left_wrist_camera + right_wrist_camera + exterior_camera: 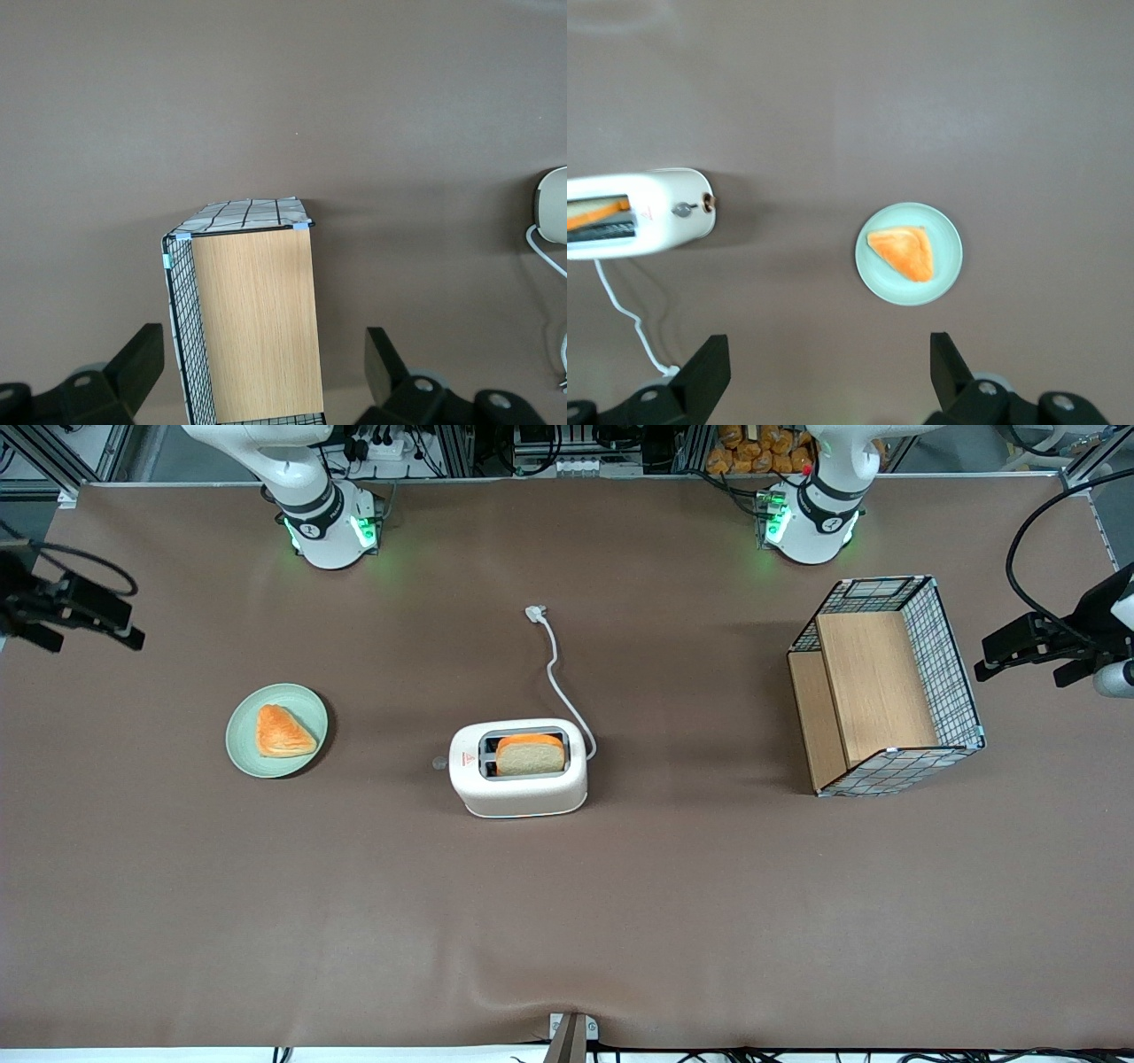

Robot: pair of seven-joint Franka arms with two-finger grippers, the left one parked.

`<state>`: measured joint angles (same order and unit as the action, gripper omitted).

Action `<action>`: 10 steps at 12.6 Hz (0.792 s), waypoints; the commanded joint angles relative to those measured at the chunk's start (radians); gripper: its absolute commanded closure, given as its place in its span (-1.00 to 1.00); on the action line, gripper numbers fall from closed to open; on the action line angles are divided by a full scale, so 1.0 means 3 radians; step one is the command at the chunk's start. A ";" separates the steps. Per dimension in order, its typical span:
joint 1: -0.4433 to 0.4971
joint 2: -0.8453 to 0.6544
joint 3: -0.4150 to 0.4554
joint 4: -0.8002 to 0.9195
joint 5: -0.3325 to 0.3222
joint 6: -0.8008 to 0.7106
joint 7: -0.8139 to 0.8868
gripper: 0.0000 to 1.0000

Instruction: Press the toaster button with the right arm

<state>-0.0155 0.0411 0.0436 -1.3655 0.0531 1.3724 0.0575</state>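
Front view is showing my gripper hanging in the air at the working arm's end of the tabletop, in the upper half of the frame at its edge, well apart from everything lying on the brown surface. Right wrist view is showing its two black fingers standing spread wide with nothing between them, so I am holding nothing. The toaster is sitting at the middle of the frame in the front view, white and rounded, with its long side facing the front camera. A slice of bread with an orange edge is standing in the slot that is nearer to the front camera. The toaster button is jutting out as a small pale knob from the narrow end face that is pointing toward my end of the tabletop, and a red triangle mark is showing on the top just beside that end. A white cord is running from the toaster's other end up toward the top of the frame and is ending in a plug lying loose on the tabletop. Between my gripper and the toaster, a pale green plate is carrying a triangular orange pastry. A wire-mesh wooden crate is lying toward the parked arm's end, well apart from the toaster.
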 commanded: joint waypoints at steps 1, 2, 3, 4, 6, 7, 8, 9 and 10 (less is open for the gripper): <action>-0.0056 -0.0422 0.0013 -0.0682 -0.0110 0.0297 -0.0105 -1.00; -0.0041 -0.0443 0.0033 -0.0780 -0.0121 0.0394 -0.0135 -1.00; -0.0035 -0.0428 0.0039 -0.0771 -0.0121 0.0395 -0.0125 -1.00; -0.0045 -0.0413 0.0028 -0.0756 -0.0121 0.0405 -0.0120 -1.00; -0.0061 -0.0281 0.0028 -0.0512 -0.0095 0.0385 -0.0110 -1.00; -0.0046 -0.0270 0.0028 -0.0455 -0.0115 0.0370 -0.0105 -1.00; -0.0040 -0.0270 0.0033 -0.0449 -0.0136 0.0365 -0.0090 -1.00; -0.0066 -0.0265 0.0023 -0.0454 -0.0106 0.0370 -0.0094 -1.00; -0.0081 -0.0260 0.0008 -0.0449 -0.0080 0.0375 -0.0130 -1.00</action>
<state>-0.0172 -0.0484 0.0404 -1.5239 0.0350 1.4929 0.0347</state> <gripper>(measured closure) 0.000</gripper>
